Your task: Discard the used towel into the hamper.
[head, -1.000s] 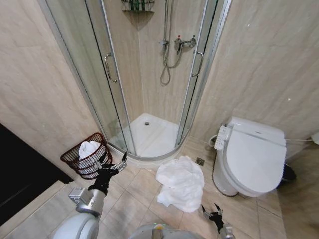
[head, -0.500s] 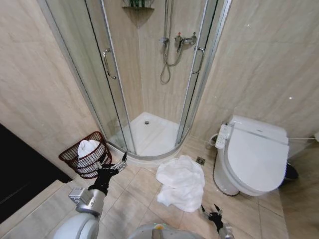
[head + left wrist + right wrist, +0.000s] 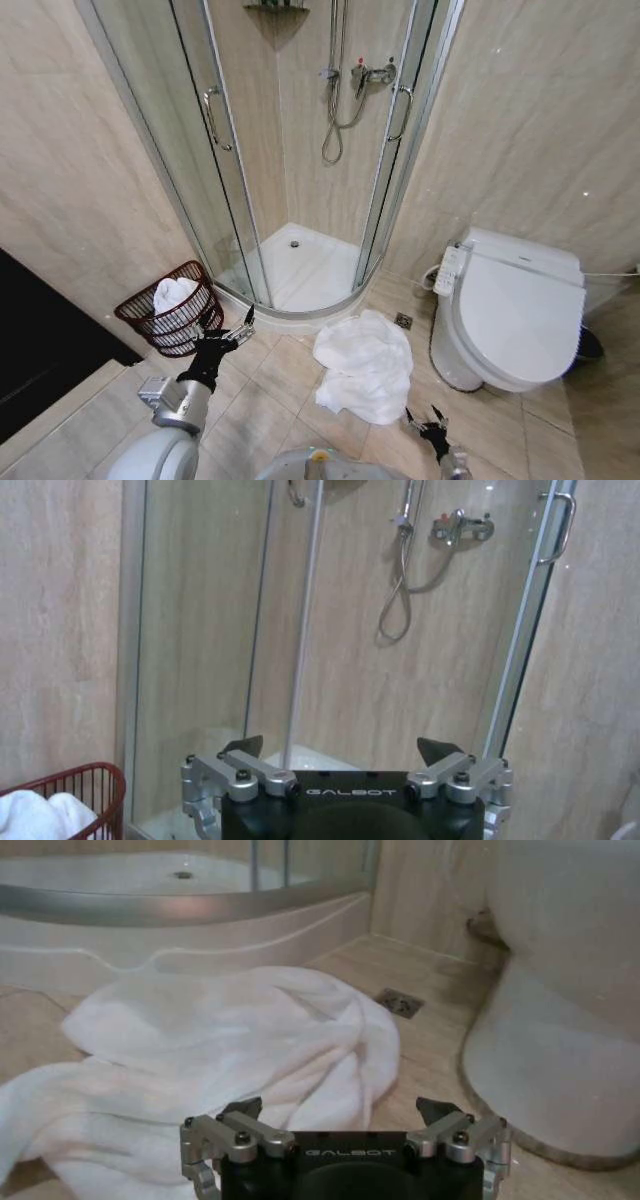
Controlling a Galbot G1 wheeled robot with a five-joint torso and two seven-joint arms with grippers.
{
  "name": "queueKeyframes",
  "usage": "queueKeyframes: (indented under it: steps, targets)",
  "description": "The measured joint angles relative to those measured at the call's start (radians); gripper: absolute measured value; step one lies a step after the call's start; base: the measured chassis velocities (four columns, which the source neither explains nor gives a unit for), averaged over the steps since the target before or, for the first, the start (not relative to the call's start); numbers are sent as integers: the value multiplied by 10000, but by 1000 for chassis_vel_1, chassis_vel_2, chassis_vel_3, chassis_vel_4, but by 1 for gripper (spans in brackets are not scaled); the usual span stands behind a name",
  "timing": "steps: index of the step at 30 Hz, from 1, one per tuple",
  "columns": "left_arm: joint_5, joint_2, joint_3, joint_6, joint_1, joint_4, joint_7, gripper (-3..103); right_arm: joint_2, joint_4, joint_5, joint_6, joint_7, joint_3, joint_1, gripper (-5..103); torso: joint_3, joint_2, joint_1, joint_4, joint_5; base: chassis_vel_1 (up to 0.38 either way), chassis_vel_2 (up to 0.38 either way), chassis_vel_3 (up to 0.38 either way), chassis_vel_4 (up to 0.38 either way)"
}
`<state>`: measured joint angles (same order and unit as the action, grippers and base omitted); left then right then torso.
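Task barely begun: the used towel (image 3: pixel 365 365) lies crumpled on the floor between shower tray (image 3: pixel 300 270) and toilet (image 3: pixel 515 310), ungrasped, well apart from the hamper (image 3: pixel 165 315); left gripper (image 3: pixel 228 332) and right gripper (image 3: pixel 428 420) both hang with jaws wide, empty.

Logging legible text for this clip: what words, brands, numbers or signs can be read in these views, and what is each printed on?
"GALBOT" on the body of the left gripper, in the left wrist view.
"GALBOT" on the body of the right gripper, in the right wrist view.
The toilet's side control panel has markings too small to read.
No readable text on the hamper, the towel or the shower fittings.
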<state>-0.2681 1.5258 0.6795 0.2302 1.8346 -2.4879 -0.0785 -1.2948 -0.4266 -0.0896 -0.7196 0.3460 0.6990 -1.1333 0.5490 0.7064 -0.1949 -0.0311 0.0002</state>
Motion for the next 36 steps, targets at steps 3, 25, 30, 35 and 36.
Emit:
queueKeyframes:
  steps: [3, 25, 30, 35, 36]
  targets:
    - [0, 0, 0, 0, 0, 0, 0, 100, 31, -262, -617, 69, -31, 29, -92, 100, -66, -113, 46, 1, -3, 0, 0, 0, 0]
    - [0, 0, 0, 0, 0, 0, 0, 100, 145, -393, 89, 329, -396, 40, -316, 100, -601, -1054, 454, 0, -2, 0, 0, 0, 0]
    - [0, 0, 0, 0, 0, 0, 0, 100, 285, -332, 259, 283, -570, 46, -308, 100, -725, -1281, 555, 0, -2, 0, 0, 0, 0]
    - [0, 0, 0, 0, 0, 0, 0, 100, 295, -343, -94, 368, -516, 58, -284, 100, -813, -1435, 623, -1, -2, 0, 0, 0, 0]
    - [0, 0, 0, 0, 0, 0, 0, 100, 287, -357, -138, 370, -486, 60, -287, 100, -848, -1494, 648, 0, -2, 0, 0, 0, 0]
